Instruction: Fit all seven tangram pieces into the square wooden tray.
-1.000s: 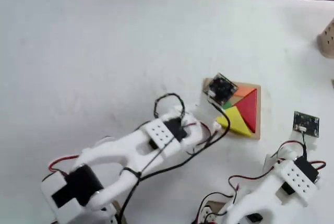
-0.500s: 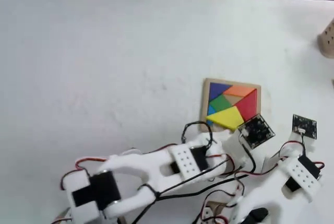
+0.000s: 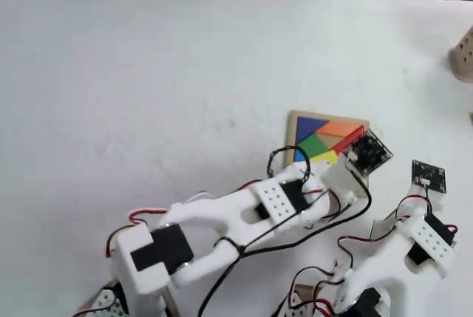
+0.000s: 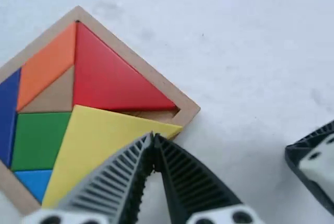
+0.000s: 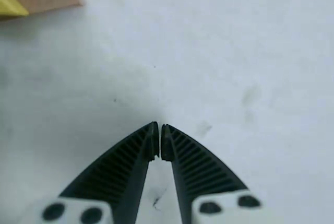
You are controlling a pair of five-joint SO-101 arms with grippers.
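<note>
Tangram pieces [image 3: 319, 138] look basically all in the square wooden tray [image 3: 291, 120] when you peer down from above. The left arm [image 3: 244, 210] stretches over the tray's near corner, and the right arm [image 3: 403, 247] sits beside the tray, off it.

From the left wrist, the left pincer [image 4: 154, 143] is squeezed fully together with nothing in it, tips right at the edge of the yellow triangle [image 4: 94, 140]. I'd say that yellow one isn't seated: its point rides up on the tray's rim, and a sliver of bare wood shows between it and the red triangle [image 4: 109, 78]. So I reckon we're on the last piece. The next move needs a gentle shove toward the red one, then a press down flat.

From the right wrist, the right pincer [image 5: 159, 141] is closed up tight too and holding nothing, over bare table [image 5: 235, 51] near the tray's corner.
</note>
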